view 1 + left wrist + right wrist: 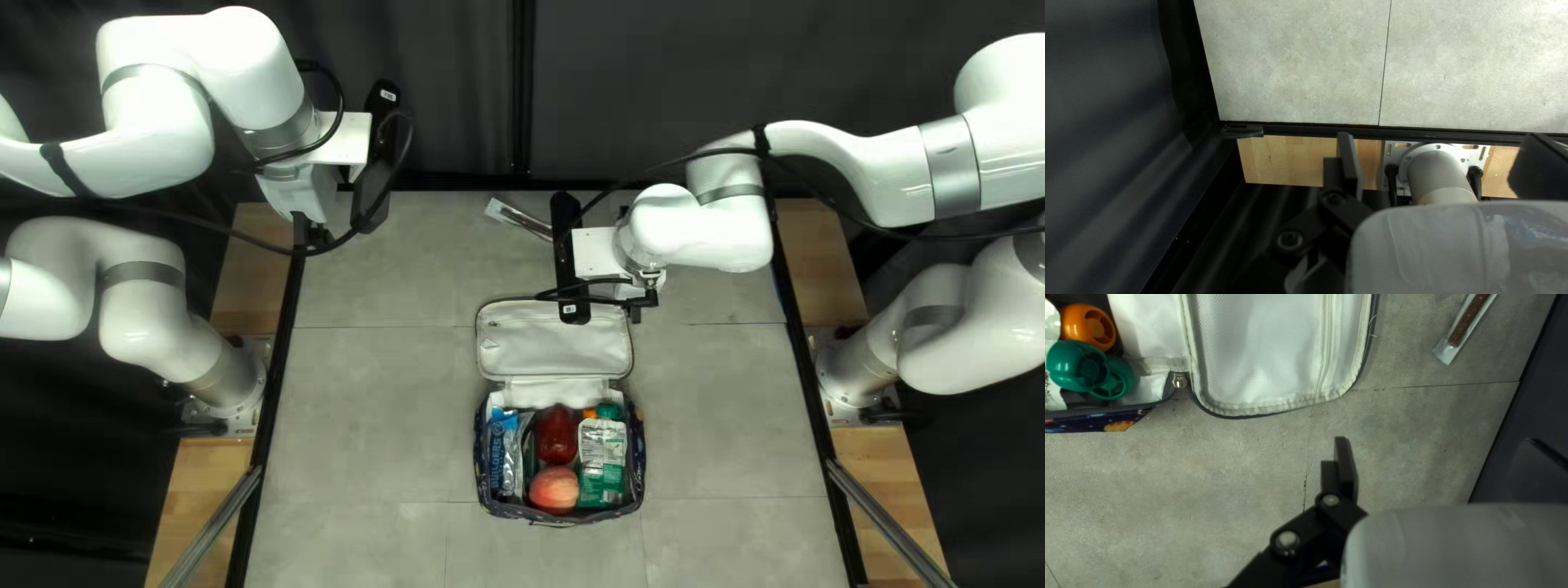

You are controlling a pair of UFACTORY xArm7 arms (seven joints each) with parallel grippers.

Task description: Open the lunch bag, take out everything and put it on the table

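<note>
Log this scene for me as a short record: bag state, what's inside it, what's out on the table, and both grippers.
lunch bag: open, lid folded back flat on the table
inside: blue bar wrapper, red item, peach-coloured fruit, pouch with green cap, orange cap
out on table: wrapped stick, beyond the lid
left gripper: open, empty, over the table's edge, away from the bag
right gripper: open, empty, over bare table beside the lid
</note>
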